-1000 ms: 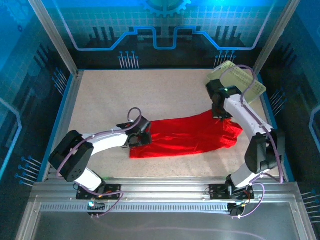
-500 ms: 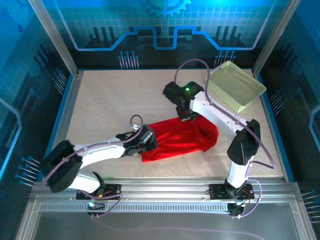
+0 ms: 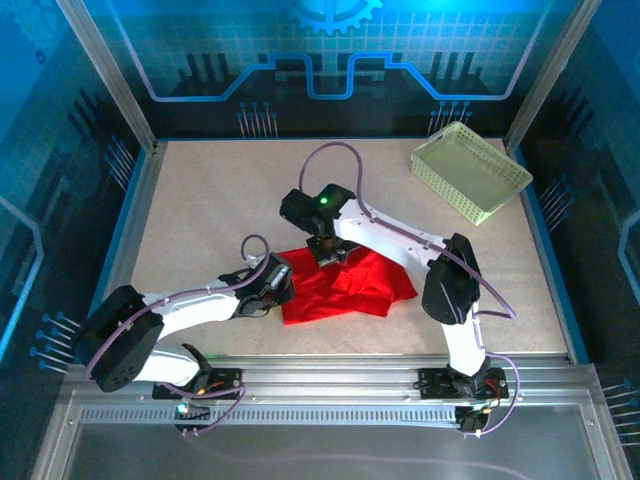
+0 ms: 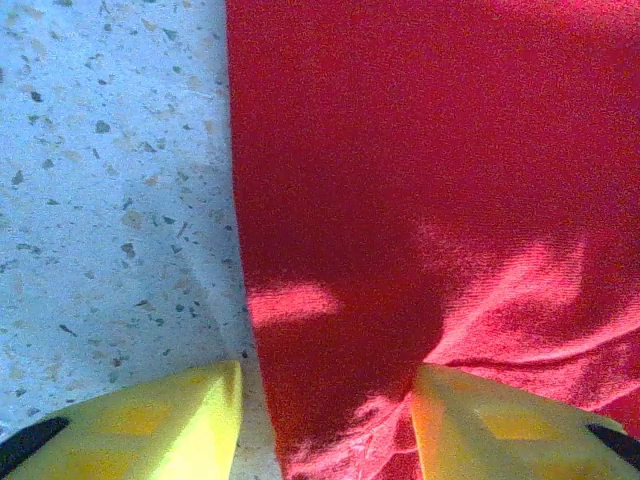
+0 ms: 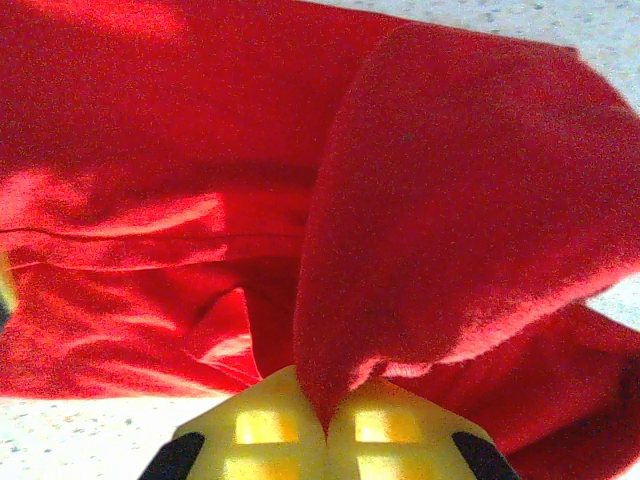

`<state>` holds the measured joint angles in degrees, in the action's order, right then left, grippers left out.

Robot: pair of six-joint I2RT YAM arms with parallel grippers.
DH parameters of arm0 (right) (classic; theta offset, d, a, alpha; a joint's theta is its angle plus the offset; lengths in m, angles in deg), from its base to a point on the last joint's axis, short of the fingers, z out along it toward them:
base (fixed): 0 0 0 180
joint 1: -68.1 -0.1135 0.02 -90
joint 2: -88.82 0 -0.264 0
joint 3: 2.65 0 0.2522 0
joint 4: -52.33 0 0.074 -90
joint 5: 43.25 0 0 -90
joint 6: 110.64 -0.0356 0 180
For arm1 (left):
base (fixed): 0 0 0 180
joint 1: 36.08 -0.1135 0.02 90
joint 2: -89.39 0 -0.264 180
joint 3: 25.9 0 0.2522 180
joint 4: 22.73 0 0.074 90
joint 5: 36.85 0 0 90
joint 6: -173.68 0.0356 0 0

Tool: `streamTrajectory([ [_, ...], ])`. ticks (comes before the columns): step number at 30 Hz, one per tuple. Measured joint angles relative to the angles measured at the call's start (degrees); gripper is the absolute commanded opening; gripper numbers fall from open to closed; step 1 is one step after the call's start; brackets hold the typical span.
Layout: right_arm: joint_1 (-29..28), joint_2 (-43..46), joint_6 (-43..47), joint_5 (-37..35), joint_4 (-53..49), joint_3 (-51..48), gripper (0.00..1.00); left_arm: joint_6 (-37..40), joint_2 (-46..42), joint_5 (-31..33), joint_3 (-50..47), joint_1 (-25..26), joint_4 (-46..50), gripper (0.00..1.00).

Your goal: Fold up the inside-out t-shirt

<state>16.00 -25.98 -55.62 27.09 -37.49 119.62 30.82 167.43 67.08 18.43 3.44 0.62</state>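
Since a second ago the right gripper (image 3: 330,250) has swung left across the table (image 3: 200,200), carrying the far end of the inside-out t-shirt (image 3: 350,292) over itself. The red cloth now lies as a shorter, doubled heap at the near middle.

From above there are one shirt, one pale lattice basket (image 3: 470,170) well apart in the far right corner, and two arms. The left gripper (image 3: 283,290) sits at the heap's left edge, the right gripper at its far edge.

The left wrist camera shows what the overhead cannot. Its two yellow fingers (image 4: 150,425) are spread, one over bare speckled surface, the other against cloth, with the shirt's straight edge running between them.

On the right wrist camera the two fingers (image 5: 270,425) are pressed together, pinching a raised fold of shirt above the layers below.
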Motion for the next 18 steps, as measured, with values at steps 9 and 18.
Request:
streamTrajectory([
  [9,-2.0,-0.2,-0.7,4.1,1.6,3.8,0.00,-0.2,-0.5,0.5,-1.2,0.0,-1.0,0.41],
  [18,-2.1,-0.4,-0.6,5.6,1.8,8.3,0.01,-1.1,-1.9,0.7,-2.8,0.0,-2.6,0.41],
])
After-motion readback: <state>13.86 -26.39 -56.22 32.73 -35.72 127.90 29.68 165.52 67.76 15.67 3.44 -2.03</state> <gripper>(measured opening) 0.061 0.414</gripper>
